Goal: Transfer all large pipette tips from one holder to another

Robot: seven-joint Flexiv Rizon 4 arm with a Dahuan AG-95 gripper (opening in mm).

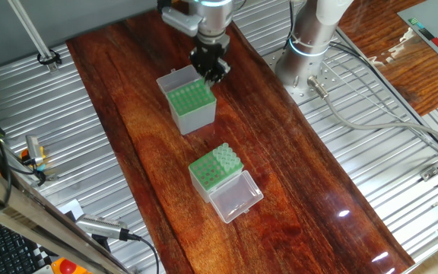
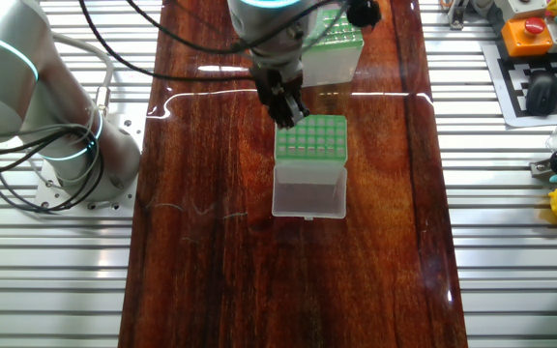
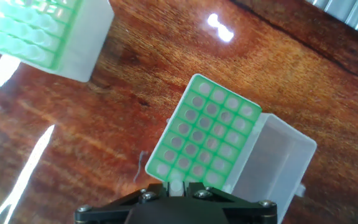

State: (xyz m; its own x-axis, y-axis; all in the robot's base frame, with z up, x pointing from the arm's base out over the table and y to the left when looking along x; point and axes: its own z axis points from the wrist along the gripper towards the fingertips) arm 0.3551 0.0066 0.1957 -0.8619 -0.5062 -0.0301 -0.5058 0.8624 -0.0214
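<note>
Gripper (image 3: 176,188) hangs straight down over an edge row of the tall grey-sided holder (image 3: 207,134). It's pinching that pale bit. Large pipette tips (image 1: 227,157) stand upright in the lidded holder (image 1: 204,175), further along the desk (image 1: 143,152).

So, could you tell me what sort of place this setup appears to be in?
Probably a robotics lab bench, not a working wet lab. A robot arm's base is bolted to a ribbed metal table, two green-topped pipette tip boxes sit on a wooden board, and an orange stop button stands nearby.
</note>
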